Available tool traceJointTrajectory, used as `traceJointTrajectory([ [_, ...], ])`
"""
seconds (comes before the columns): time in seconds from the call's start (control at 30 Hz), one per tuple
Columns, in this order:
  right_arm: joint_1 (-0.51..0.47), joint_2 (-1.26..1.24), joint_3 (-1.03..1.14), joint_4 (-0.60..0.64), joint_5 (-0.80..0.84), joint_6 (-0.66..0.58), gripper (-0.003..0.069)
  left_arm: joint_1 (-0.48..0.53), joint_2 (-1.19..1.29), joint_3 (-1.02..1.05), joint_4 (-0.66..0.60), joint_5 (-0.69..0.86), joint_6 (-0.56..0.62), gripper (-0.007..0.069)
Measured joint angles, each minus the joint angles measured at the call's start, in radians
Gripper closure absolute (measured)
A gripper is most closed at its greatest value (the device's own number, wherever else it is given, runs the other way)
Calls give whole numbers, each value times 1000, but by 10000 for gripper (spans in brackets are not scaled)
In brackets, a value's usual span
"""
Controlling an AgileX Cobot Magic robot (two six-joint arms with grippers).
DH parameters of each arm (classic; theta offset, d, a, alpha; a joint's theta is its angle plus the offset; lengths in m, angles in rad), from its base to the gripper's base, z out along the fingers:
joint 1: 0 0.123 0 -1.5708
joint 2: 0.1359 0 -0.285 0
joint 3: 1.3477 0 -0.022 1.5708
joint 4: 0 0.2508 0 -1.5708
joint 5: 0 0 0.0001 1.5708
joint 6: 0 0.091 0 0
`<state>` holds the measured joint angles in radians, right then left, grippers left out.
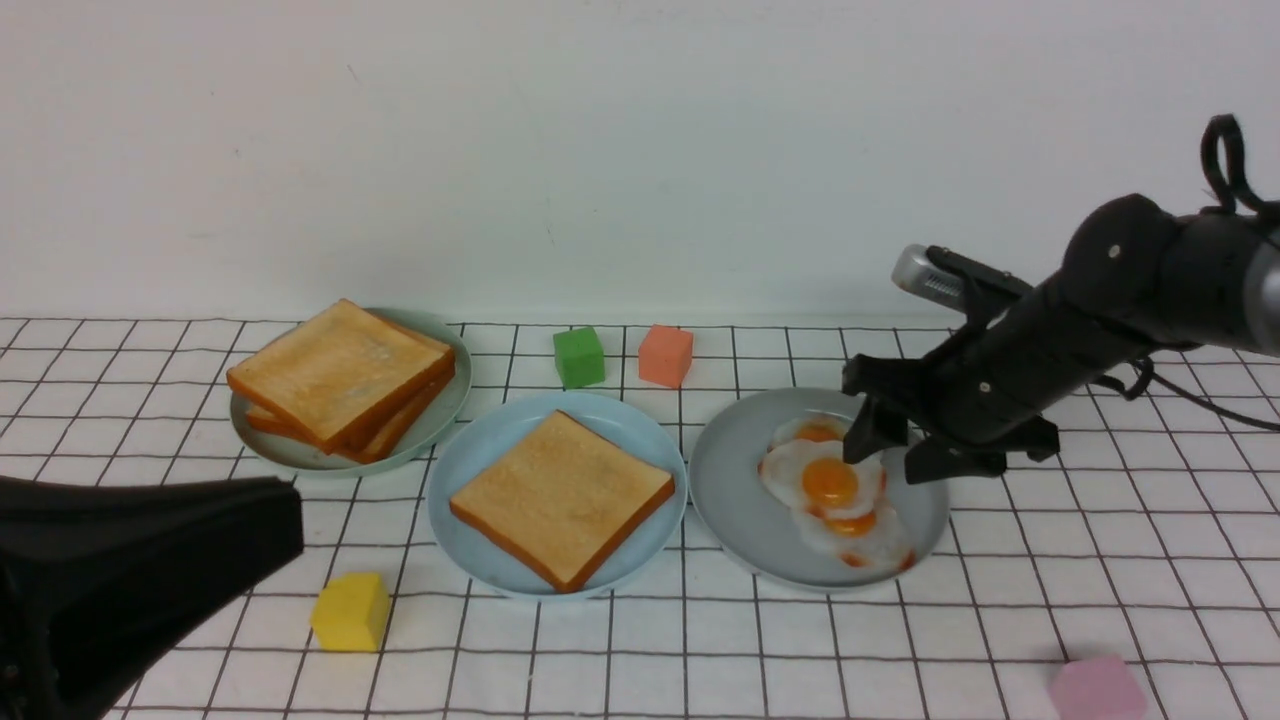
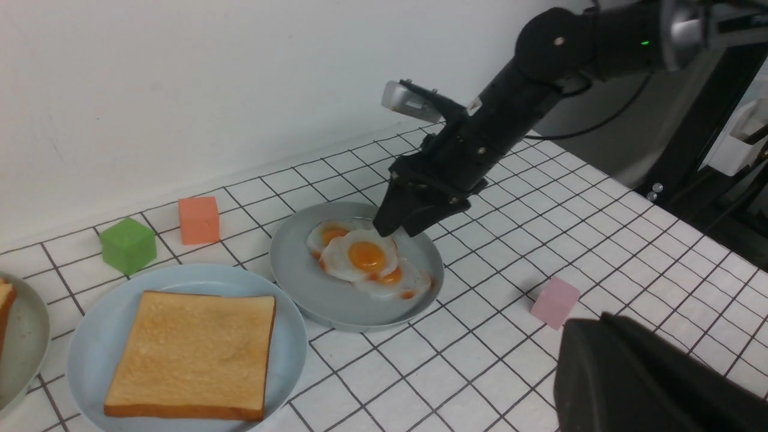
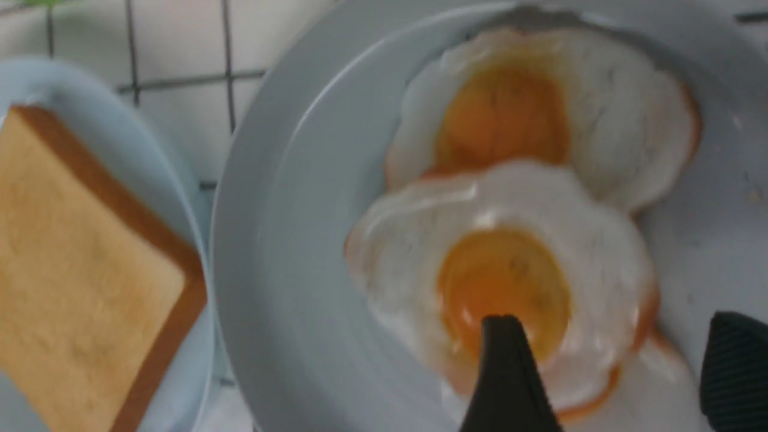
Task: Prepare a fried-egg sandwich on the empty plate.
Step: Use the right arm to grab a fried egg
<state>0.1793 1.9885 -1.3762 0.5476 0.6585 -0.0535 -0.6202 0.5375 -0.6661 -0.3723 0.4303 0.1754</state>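
Observation:
The light blue plate in the middle holds one toast slice. To its right, a grey plate carries three overlapping fried eggs; the top egg has an orange yolk. My right gripper hangs open just above that egg, one finger by the yolk and the other over the plate's far side, with nothing between them. In the right wrist view the top egg lies under the spread fingertips. My left gripper rests shut and empty at the front left.
A pile of toast sits on a pale green plate at the back left. Small cubes lie about: green and orange near the wall, yellow at the front, pink at the front right.

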Motion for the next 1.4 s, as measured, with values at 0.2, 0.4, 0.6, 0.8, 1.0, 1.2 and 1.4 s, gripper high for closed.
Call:
traceJointTrajectory([
  [0.2, -9, 55, -34, 29, 0, 0, 221, 0, 2, 0, 0, 0, 0, 638],
  [0.4, -10, 85, -43, 57, -23, 0, 221, 0, 11, 0, -4, 4, 0, 638],
  [0.6, -10, 88, -43, 63, -46, -2, 221, 0, 11, 0, -5, 15, 0, 638],
  [0.8, -10, 95, -43, 64, -61, -4, 221, 0, 11, 0, -5, 22, 0, 638],
  [1.0, -10, 96, -43, 66, -81, -6, 222, 0, 11, 0, -17, 22, 0, 638],
  [1.2, -10, 96, -43, 67, -82, -23, 258, 0, 11, 0, -32, 26, -2, 638],
  [1.4, -10, 96, -43, 67, -82, -24, 274, 0, 11, 0, -35, 32, -2, 638],
])
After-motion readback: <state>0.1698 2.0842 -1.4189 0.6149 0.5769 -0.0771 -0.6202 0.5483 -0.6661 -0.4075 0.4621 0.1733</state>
